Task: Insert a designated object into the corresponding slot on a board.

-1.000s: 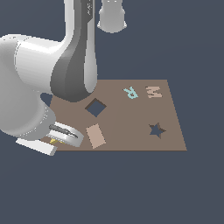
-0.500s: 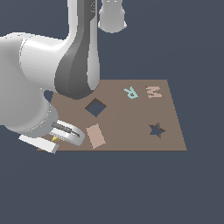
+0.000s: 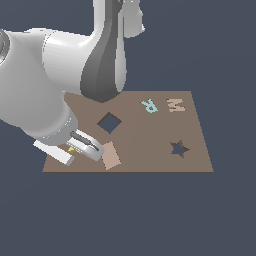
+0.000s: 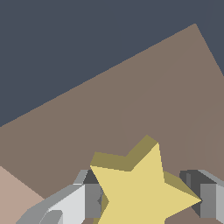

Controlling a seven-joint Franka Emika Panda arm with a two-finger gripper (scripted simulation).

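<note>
The yellow star [image 4: 140, 188] sits between my gripper's [image 4: 146, 197] two fingers, and both pads touch its sides. In the exterior view only a small yellow bit of the star [image 3: 71, 149] shows under the gripper [image 3: 80, 146], at the board's near corner on the exterior view's left. The brown board [image 3: 150, 137] lies flat. Its dark star-shaped slot [image 3: 179, 149] is far off toward the exterior view's right, uncovered.
A tan rectangular block [image 3: 110, 155] lies just right of the gripper. A dark square cutout [image 3: 109, 122] is behind it. A pale blue letter R [image 3: 148, 105] and a tan letter M [image 3: 175, 105] lie at the board's far side. The arm's bulk looms over the board's left.
The gripper with the star has shifted slightly up and toward the exterior view's right. Nothing else on the board has moved.
</note>
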